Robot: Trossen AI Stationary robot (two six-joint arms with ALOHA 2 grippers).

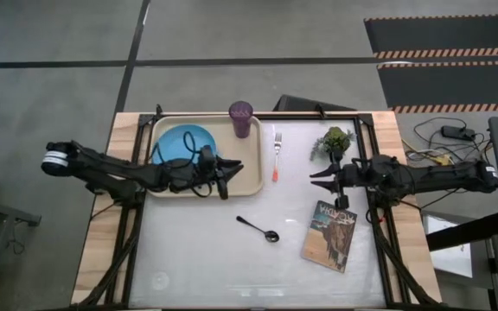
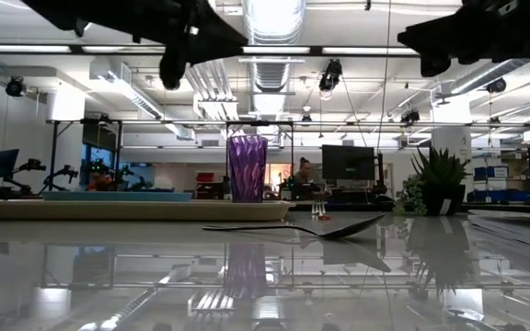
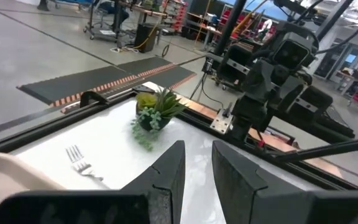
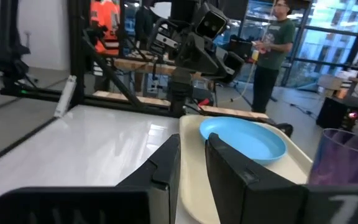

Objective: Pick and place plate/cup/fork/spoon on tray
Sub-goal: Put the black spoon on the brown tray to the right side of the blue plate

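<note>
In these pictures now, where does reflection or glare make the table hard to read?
In the low view, the glossy table mirrors the ceiling lights, and the cup and spoon show doubled below themselves. In the high view, the white surface is bright but the fork stays clear. In the left wrist view, the plant casts a soft reflection.

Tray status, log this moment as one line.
tray: plate, cup on | fork, spoon off | left gripper, right gripper empty
</note>
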